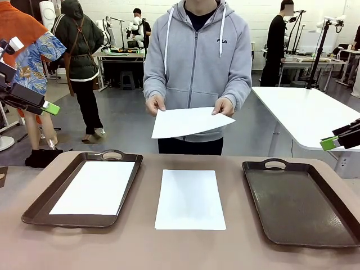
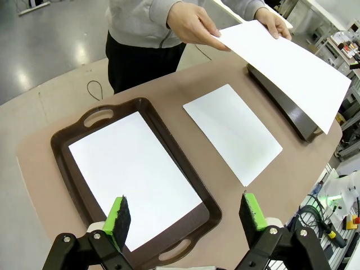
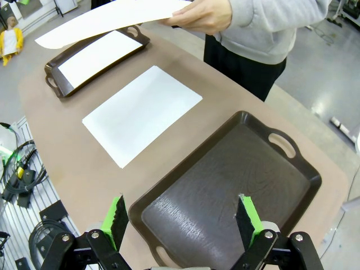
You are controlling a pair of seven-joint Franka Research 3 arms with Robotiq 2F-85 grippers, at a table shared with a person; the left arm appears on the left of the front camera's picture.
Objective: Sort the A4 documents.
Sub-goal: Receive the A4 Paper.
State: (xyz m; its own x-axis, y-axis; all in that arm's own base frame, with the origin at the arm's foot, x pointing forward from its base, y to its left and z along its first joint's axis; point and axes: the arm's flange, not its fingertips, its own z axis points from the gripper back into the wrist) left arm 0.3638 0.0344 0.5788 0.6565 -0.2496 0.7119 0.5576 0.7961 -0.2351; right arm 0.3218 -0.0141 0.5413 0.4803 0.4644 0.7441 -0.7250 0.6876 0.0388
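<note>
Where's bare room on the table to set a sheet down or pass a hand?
Biggest free patch: the right tray, nothing in it. Bare table strips run either side of the middle sheet, up to each tray, plus the near edge. Crowded: left tray is covered by its sheet; a held sheet hangs at the far middle edge.

Right tray (image 1: 298, 205) cut off at right edge, held sheet (image 3: 101, 19) cropped above

Left tray (image 1: 53, 191) and right tray (image 1: 298, 202) lie apart on the tan table (image 1: 236, 247); white table (image 1: 304, 118) beyond.
</note>
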